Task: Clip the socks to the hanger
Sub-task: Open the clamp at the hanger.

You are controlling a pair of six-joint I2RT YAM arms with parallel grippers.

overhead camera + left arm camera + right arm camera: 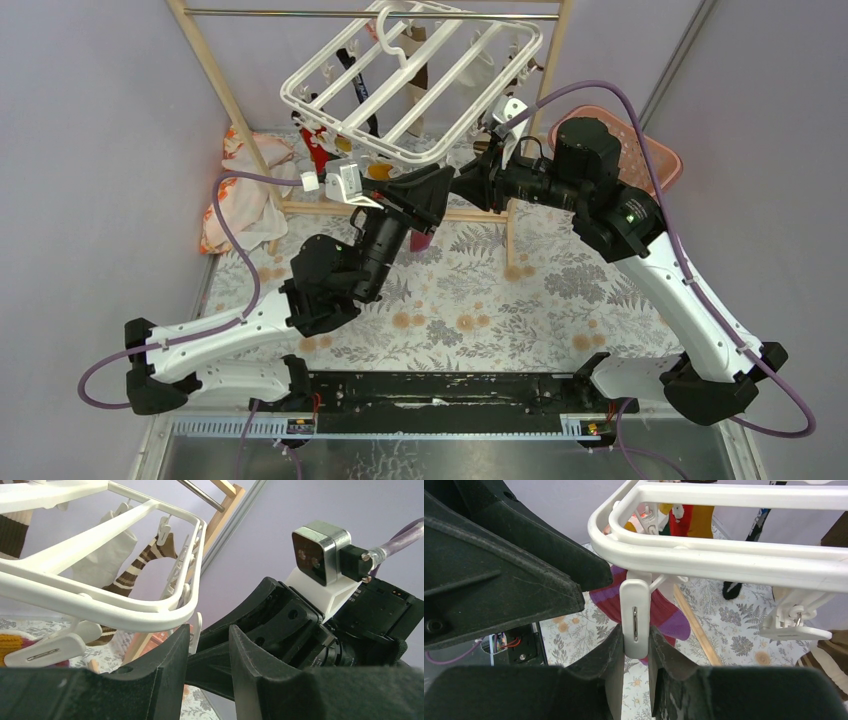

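Pinching a clip (635,611) above floral tablecloth (500,300), right claw (636,636); left claw (207,634) parted, empty.

Left gripper (208,632) fingers stand apart with nothing between them, tips just under the hanger (100,607) rim. A striped sock (135,570) and a white sock (107,552) hang from its clips (50,650). The right arm (300,630) and its camera (320,552) are close behind.

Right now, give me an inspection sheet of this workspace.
Surface: table with a floral cover.
Job's things: hanger hooked on the metal rod; red-and-purple sock behind the pinched clip; brown-striped sock clipped.
Clutter: orange-and-white cloth, pink basket.
Grippers: right gripper shut on the clip; left gripper jaws apart, nothing seen between.
Cables: purple cable looping along each arm.
Surroundings: wooden rack, lilac walls.
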